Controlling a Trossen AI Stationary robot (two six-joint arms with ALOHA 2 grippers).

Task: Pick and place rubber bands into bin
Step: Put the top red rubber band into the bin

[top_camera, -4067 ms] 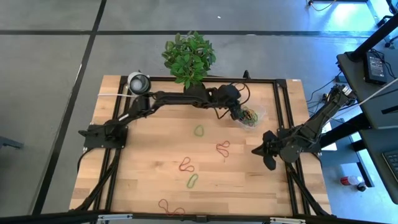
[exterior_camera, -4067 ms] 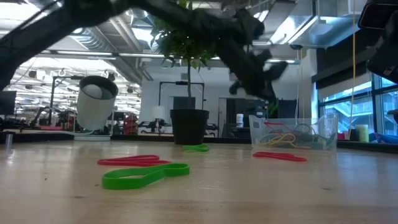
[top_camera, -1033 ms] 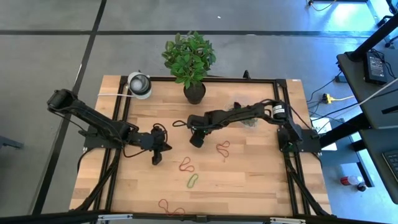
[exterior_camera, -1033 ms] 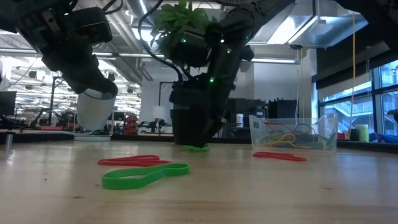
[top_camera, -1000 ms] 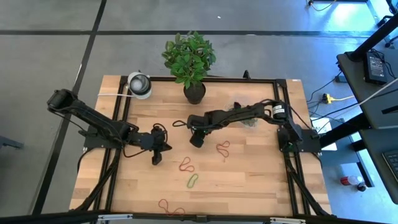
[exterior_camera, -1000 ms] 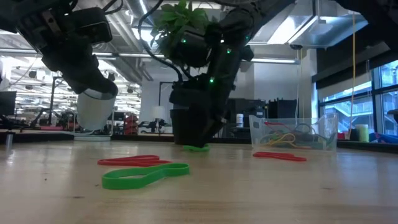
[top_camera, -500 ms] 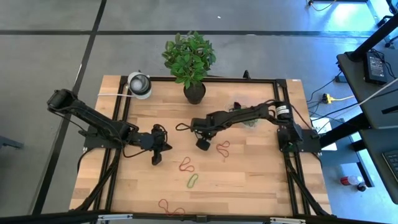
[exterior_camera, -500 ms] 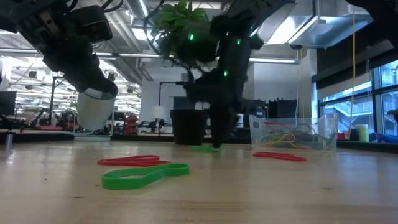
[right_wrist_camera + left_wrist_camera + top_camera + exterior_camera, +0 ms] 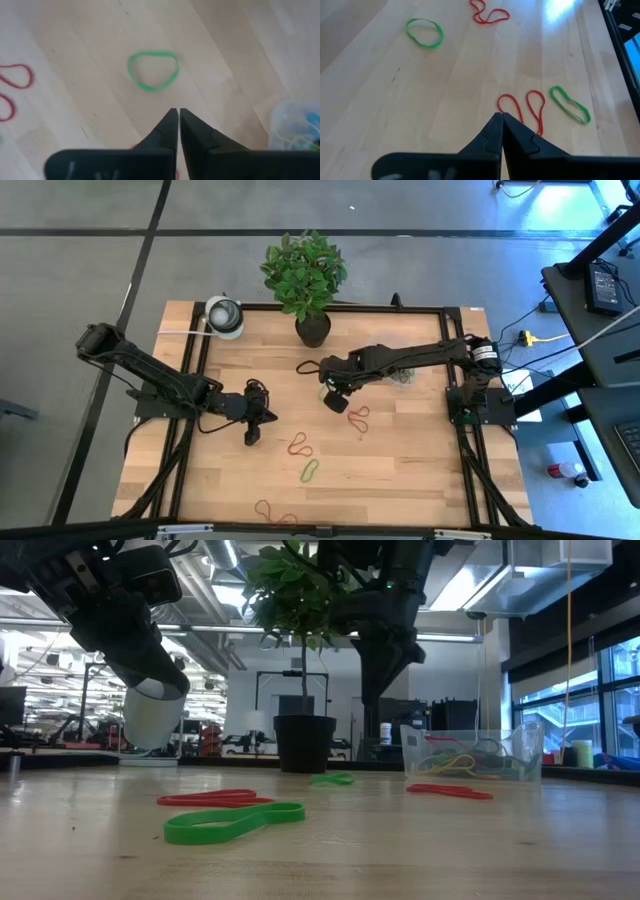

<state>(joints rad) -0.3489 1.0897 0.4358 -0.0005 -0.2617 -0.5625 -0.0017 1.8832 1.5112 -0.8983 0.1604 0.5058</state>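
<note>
Several rubber bands lie flat on the wooden table. A green loop lies just ahead of my right gripper, which is slightly open, holds nothing and hovers above the table. A red band is near it. My left gripper is shut and empty, hanging over bare wood just short of a red double loop and a green band. The transparent bin stands on the table with several bands inside.
A potted plant and a round white-and-grey object stand at the far edge. More bands lie toward the near edge: red, green, red. Black frame rails run along both sides of the table.
My right gripper has moved from beside the green loop toward the table's right, toward the bin, and has risen off the table. The green loop still lies on the wood.
</note>
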